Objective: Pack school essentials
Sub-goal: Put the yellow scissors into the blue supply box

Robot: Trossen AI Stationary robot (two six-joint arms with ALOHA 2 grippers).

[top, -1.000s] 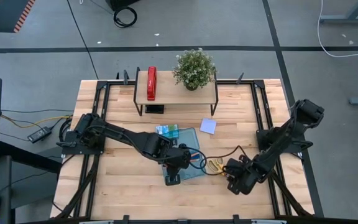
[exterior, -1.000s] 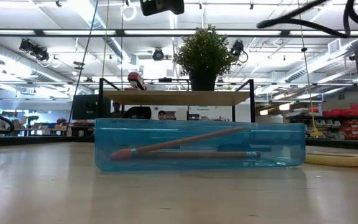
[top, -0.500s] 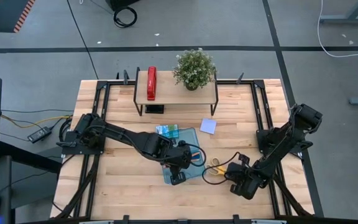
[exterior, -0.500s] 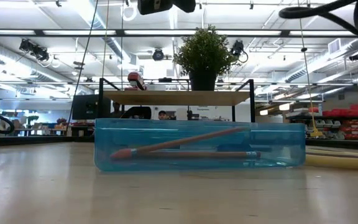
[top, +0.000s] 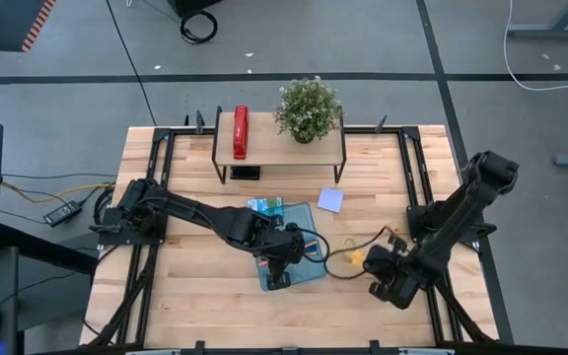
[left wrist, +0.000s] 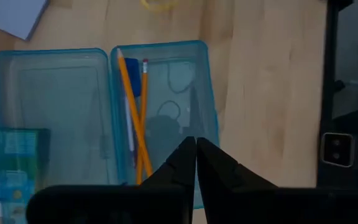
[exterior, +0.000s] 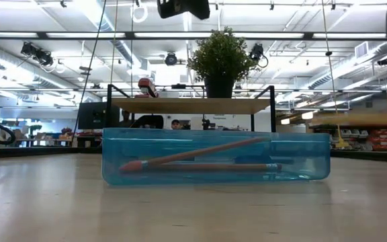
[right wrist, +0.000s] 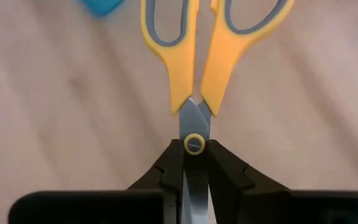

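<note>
Right gripper (right wrist: 195, 163) fingers clamp the scissors (right wrist: 199, 68) at the pivot; they may swing, probably striking the left gripper (left wrist: 196, 155), clenched empty, at nine o'clock.

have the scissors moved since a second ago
Yes. The scissors, held in the right gripper, have gone up off the table, slightly toward the plant shelf.

Table (top: 195, 296): light wooden top.
On table: open blue case (top: 291, 258), printed packet (top: 263, 207) just beside it, sticky-note pad (top: 330, 200), small shelf (top: 279, 146).
On shelf: red stapler (top: 241, 132), potted plant (top: 308, 108).
</note>
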